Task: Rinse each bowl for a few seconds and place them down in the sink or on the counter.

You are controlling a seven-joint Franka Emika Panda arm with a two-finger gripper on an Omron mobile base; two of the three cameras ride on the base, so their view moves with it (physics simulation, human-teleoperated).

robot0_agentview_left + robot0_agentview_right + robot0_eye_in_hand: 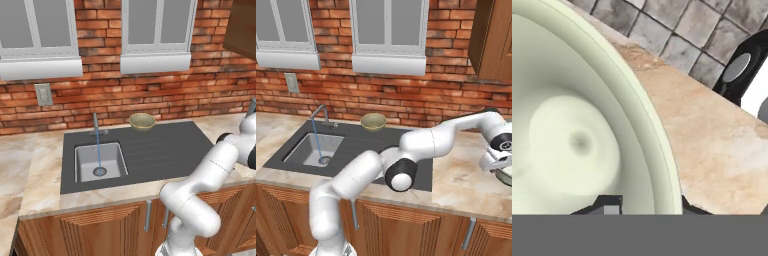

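**Gripper pinching cream bowl's rim at far right of counter**

Brick wall w/ two windows is backing the marble counter. Dark sink is sitting at centre, faucet running a thin stream into the basin. Olive-tan bowl is resting upright at the sink's back edge. Gripper is narrowed, fingers straddling the cream-green bowl rim (one tip inside, one outside); whether it's lifted, can't tell.
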